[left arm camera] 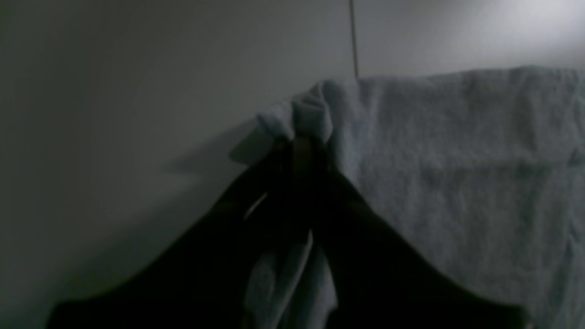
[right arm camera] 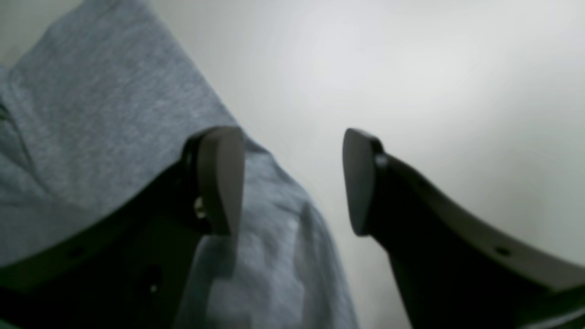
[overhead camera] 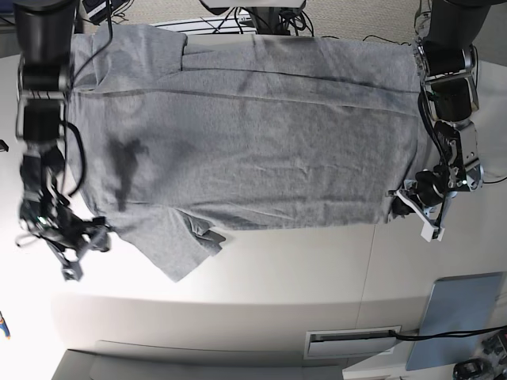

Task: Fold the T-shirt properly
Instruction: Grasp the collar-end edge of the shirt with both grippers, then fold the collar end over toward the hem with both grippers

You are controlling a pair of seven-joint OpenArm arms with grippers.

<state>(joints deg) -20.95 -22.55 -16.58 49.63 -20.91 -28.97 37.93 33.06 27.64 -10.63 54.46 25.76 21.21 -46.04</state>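
The heather-grey T-shirt (overhead camera: 261, 142) lies spread flat across the white table (overhead camera: 301, 261), plain side up, with a sleeve (overhead camera: 178, 245) sticking out toward the front left. My left gripper (overhead camera: 402, 204) is at the shirt's front right corner. In the left wrist view this gripper (left arm camera: 301, 142) is shut on a bunched corner of the shirt (left arm camera: 457, 160). My right gripper (overhead camera: 93, 236) is beside the sleeve at the left. In the right wrist view it (right arm camera: 290, 183) is open and empty, one finger (right arm camera: 219, 178) over the shirt's edge (right arm camera: 91, 114), the other over bare table.
A flat blue-grey panel (overhead camera: 459, 317) lies at the front right of the table. Cables (overhead camera: 261, 20) run along the far edge behind the shirt. A white vent-like strip (overhead camera: 352, 342) sits at the front edge.
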